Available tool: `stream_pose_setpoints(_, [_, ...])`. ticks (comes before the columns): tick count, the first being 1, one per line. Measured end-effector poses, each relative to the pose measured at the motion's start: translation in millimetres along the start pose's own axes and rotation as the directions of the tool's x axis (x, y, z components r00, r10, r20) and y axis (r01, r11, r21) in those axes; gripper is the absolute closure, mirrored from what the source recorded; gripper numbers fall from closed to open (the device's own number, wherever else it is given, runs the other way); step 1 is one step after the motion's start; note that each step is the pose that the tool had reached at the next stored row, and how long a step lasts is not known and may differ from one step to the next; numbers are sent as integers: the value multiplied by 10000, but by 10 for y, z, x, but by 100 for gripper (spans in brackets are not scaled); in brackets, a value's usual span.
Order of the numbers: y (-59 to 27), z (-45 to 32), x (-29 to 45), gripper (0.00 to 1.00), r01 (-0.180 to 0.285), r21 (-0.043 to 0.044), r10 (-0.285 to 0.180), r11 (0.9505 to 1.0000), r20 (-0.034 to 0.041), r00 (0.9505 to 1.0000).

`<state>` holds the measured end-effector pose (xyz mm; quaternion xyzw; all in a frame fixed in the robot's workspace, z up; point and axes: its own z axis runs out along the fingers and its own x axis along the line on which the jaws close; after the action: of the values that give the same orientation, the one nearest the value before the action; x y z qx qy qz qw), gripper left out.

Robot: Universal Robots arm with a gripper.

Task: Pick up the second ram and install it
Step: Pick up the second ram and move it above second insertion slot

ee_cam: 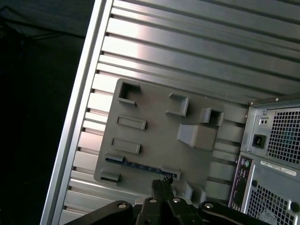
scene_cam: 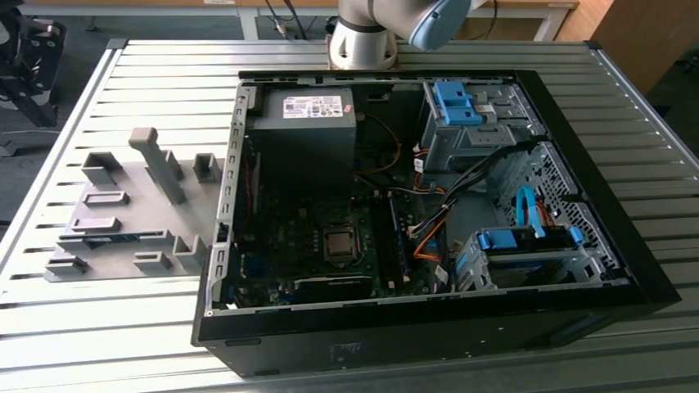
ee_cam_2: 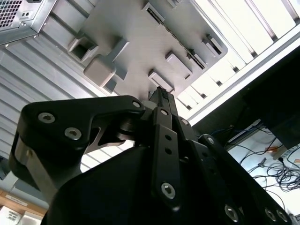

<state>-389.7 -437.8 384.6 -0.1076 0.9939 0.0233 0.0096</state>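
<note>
Stick first: the second ram stands on its long edge in a slot of the grey fixture plate, not yet lifted. In the exterior view it's the thin blue strip at lower left of the frame, on the plate, well apart from the open PC case at centre-right.

Claw is over that plate. In the first wrist view its tips sit close to the stick's end nearer the case. The stick's long axis runs roughly crosswise to the way the fingers point, and along the plate's near edge. Looks like the claw is well above the plate, since both wrist views take in most of it, but that's a judgement. There's one arm only, so no choice of side. Its base is at top centre of the exterior view, behind the case.

Fingers in the second wrist view look pressed together w/ nothing between them. Same in the first wrist view.

Surface is a ribbed alu table, its slats running the exterior view's left-right. Plate is matte grey w/ several raised holders. The motherboard sits deep inside the case. Can't tell which mem slot is free.

Room is dim around the table, w/ loose cables below its edge.
</note>
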Motion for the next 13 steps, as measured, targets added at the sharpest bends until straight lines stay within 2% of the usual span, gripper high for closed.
stream_pose_setpoints(6, [0,0,0,88,475,-12,-475,9989,-20,9989])
stream_pose_setpoints(13, [0,0,1,88,996,-26,-997,9950,-43,9950])
